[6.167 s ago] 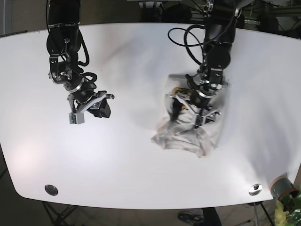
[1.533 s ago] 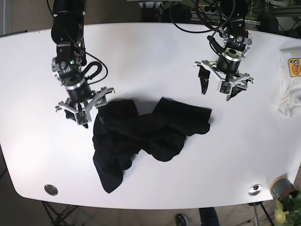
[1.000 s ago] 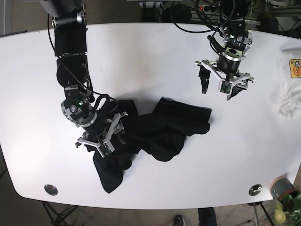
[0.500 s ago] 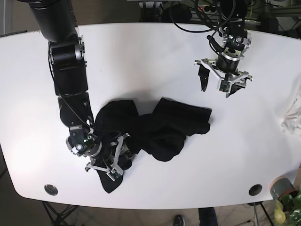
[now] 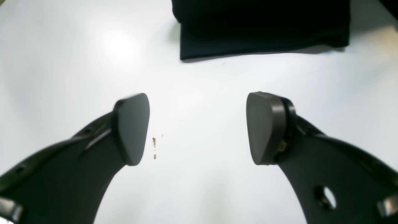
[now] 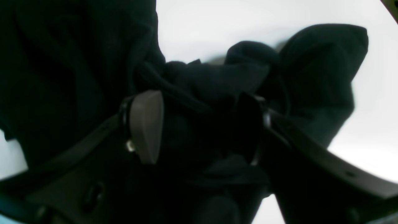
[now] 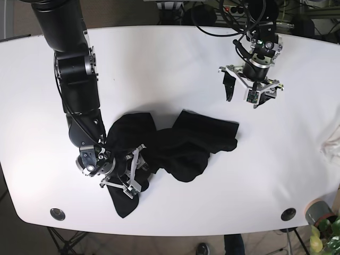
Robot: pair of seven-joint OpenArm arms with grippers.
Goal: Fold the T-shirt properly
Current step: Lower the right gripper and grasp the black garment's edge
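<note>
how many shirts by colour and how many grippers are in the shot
black T-shirt: 1
white garment, only an edge showing at the table's right side: 1
grippers: 2, the left gripper and the right gripper
total: 4

The base view looks down from above on the whole white table (image 7: 175, 64). Each wrist camera peers out between its own fingers: the left from some height toward the black T-shirt (image 5: 261, 28), the right held open above that same cloth (image 6: 77, 62).
</note>
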